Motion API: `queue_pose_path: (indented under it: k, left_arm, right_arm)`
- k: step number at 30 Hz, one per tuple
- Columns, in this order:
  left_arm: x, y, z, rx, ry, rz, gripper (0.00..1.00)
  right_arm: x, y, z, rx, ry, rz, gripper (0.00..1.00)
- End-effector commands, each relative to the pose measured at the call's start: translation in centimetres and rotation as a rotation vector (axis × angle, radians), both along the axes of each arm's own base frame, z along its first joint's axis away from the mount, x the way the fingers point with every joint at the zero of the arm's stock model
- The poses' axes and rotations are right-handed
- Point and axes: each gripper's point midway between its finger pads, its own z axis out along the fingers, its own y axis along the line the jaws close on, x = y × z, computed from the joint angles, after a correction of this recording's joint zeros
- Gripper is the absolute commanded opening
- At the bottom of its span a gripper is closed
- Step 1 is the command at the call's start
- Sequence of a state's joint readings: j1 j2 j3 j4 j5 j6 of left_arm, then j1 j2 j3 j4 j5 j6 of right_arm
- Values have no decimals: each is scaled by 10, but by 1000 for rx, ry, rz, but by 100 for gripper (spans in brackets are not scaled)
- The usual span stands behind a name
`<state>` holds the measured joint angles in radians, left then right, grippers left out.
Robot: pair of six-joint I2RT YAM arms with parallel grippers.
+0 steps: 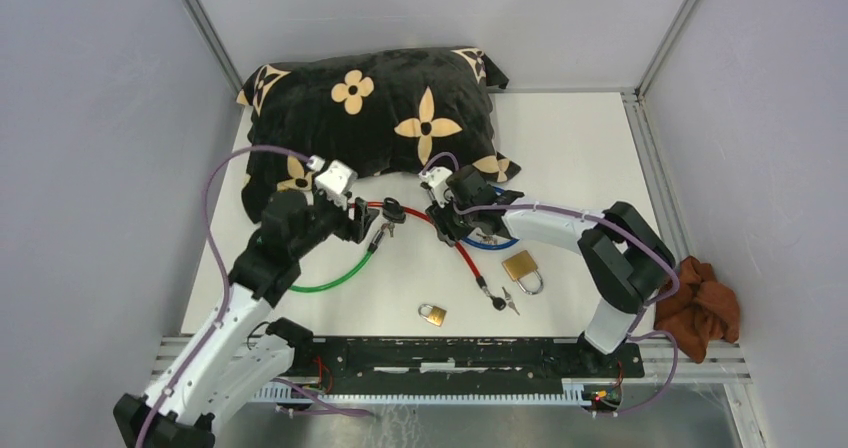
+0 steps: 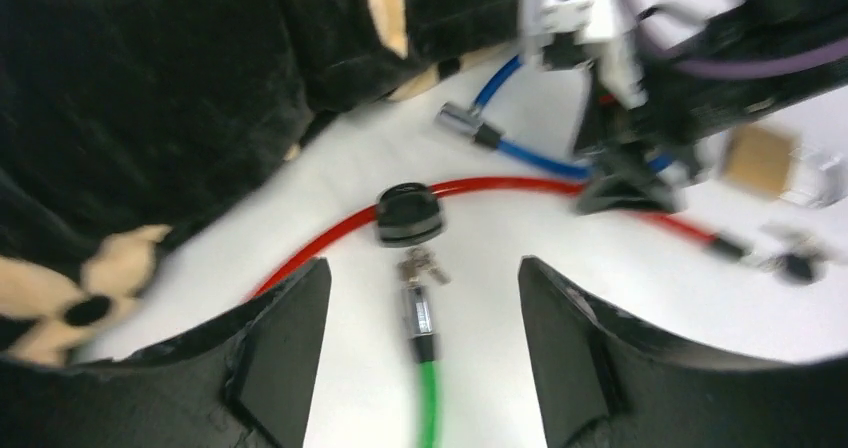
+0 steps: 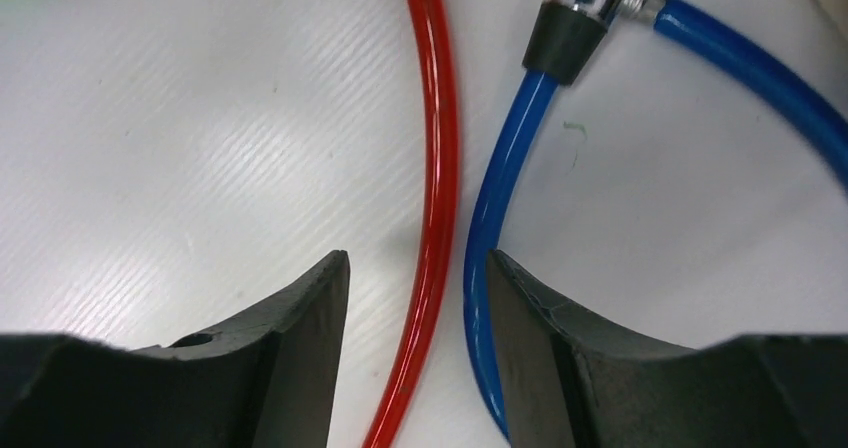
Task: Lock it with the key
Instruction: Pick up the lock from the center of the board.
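Though blur smears the left wrist view, the key (image 2: 425,266) shows as a small metal bunch on the worktop (image 1: 580,158). It lies just beside the black lock head (image 2: 408,215) on the red cable (image 3: 437,168). How many keys hang there is too soft to tell. On that same side of the red cable, the chrome tip of the green cable (image 2: 428,398) points at the key; whether the two touch I cannot tell.

The left end effector (image 2: 422,268) stands wide, a finger on either side of key and tip, holding nothing. Farther along the red cable, the right end effector (image 3: 416,256) straddles it at a middling gap with daylight on both sides of the red. The blue cable (image 3: 480,248) runs just beside the red, at one finger's inner edge. Its chrome plug is cut off by the frame's top.

From above, the right arm hides that stretch of red and most of the blue. At the red cable's other end lie a second bunch (image 1: 510,304), a brass padlock (image 1: 520,266) and, nearer the arm bases, a small padlock (image 1: 432,314). Behind the red cable sits a black pillow (image 1: 370,118) with tan flower motifs. A brown cloth (image 1: 700,306) lies well apart, past the worktop's rail.
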<state>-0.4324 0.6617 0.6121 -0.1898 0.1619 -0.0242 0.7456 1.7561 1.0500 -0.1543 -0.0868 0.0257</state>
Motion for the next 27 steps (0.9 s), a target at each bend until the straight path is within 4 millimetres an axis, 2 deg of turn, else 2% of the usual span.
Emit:
queue_pose_path:
  k: [1,3,4,6,7,10,11,13,15,16,19,24,27]
  left_arm:
    - [3,33,-64,599,169,-257,77]
    - [10,58,-82,696,315,-347,95]
    - [16,71,-89,714,386,-372,99]
    - [37,98,-96,738,522,-408,100]
    - [48,111,-112,746,629,-439,100]
    - [83,135,-133,806,774,-442,100]
    - [98,138,-139,824,774,-430,98]
    - [123,139,-148,844,731,-410,86]
    - [138,139,-158,865,688,-417,69]
    - [142,142,-164,880,682,-411,66]
    - [131,144,-183,904,707,-466,66]
    - [94,143,-213,899,766,-550,66]
    - [87,139,-225,890,780,-554,66]
  right_arm:
    - [-24,-13,25,12,19,5,59]
    - [-36,-25,21,-16,42,2,61]
    - [-41,-31,20,-22,44,6,62]
    - [-48,-38,21,-22,31,14,63]
    - [-50,-42,22,-24,20,15,64]
    - [-49,-47,24,-32,-2,11,66]
    - [-49,-47,24,-34,-5,8,66]
    - [-47,-48,24,-37,-12,2,66]
    - [-46,-49,23,-50,-28,15,66]
    - [-46,-50,22,-54,-28,16,66]
    - [-46,-52,18,-71,-18,18,66]
    - [-42,-50,18,-79,-17,17,66]
    - [-38,-46,22,-76,-28,17,66]
